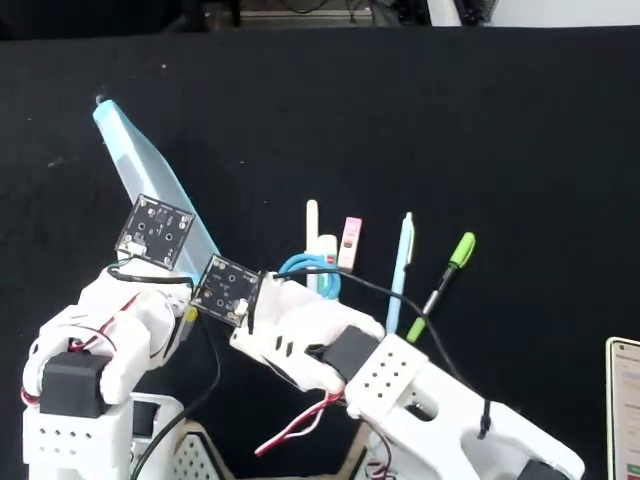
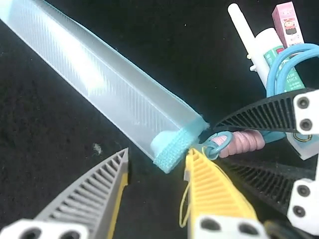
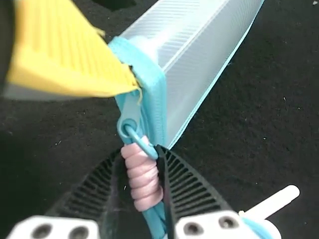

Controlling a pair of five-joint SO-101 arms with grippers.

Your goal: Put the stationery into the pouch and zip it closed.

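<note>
Tools of both arms are brought together at the lower-right end of the pouch (image 1: 150, 170), just left of centre in the high view. On the black bench (image 1: 450, 120) the translucent blue pouch is laid slantwise from the upper left towards the centre. The stationery is ranged outside it, to its right: a green marker (image 1: 445, 280), a blue pen (image 1: 401, 270), a white glue stick (image 1: 325, 255) and a pink eraser (image 1: 350, 243). The step in hand is judged to be the drawing of the zip, so that the pouch is opened for filling. It would be done best if the pouch end were pinned firmly while the slider is drawn straight along the zip line, without the pouch being lifted or twisted. The left tool (image 2: 158, 158) is partly open at the centre bottom of its own view, with nothing clasped. Its yellow finger (image 2: 209, 189) is set against the blue fabric tab at the pouch end. The right tool (image 3: 141, 162) is closed on the pink coiled zip pull (image 3: 143, 174), which is joined to the slider by a blue ring (image 3: 137, 139).
</note>
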